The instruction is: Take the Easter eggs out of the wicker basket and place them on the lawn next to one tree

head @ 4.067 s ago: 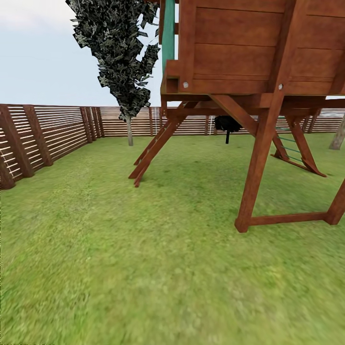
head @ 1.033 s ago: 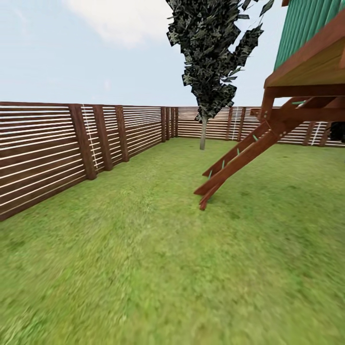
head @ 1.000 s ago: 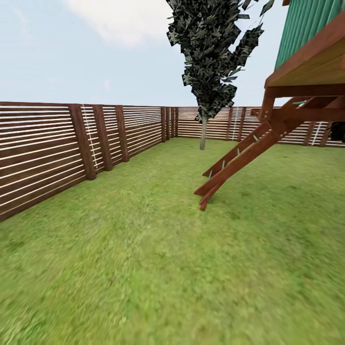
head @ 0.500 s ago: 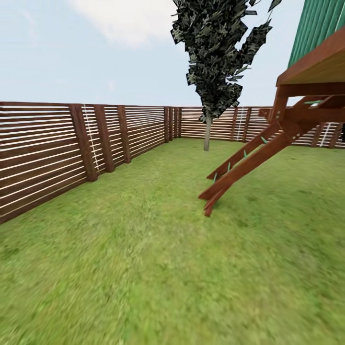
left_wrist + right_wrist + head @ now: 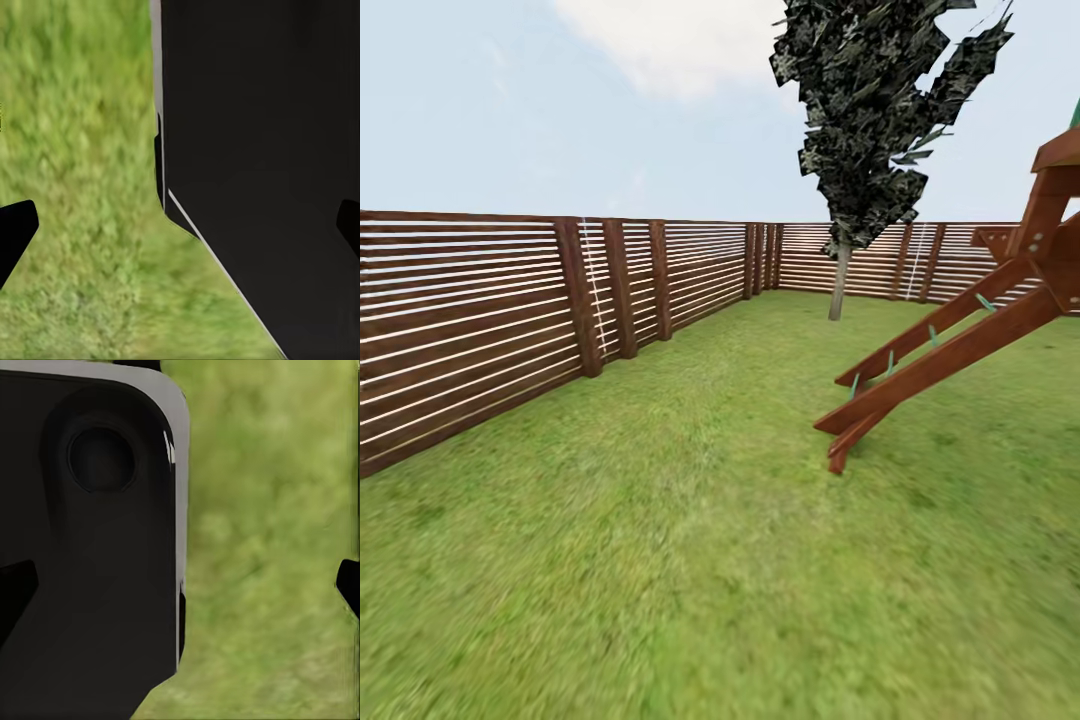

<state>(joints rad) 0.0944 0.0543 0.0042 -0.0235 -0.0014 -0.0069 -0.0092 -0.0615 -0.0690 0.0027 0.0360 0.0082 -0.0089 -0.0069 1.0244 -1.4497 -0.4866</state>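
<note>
Head view: lawn (image 5: 690, 560) takes the whole lower half of the frame, patchy green, blurred toward the bottom edge. Brown slatted fence (image 5: 470, 320) runs from the left edge back to the centre, turns a corner and continues along the back to the right. Wooden play structure (image 5: 950, 350) enters at the right edge, its slanted beams reaching the grass right of centre. Dark narrow cypress (image 5: 880, 110) at upper centre-right, thin pale trunk meeting the grass just in front of the back fence. Left wrist view: left gripper (image 5: 180, 225) fingertips sit at opposite frame edges, spread wide, nothing between them; a black robot body panel (image 5: 262, 150) covers the right half, grass behind. Right wrist view: right gripper (image 5: 180, 585) also spread wide and empty, black housing (image 5: 90, 547) at left, grass at right.
</note>
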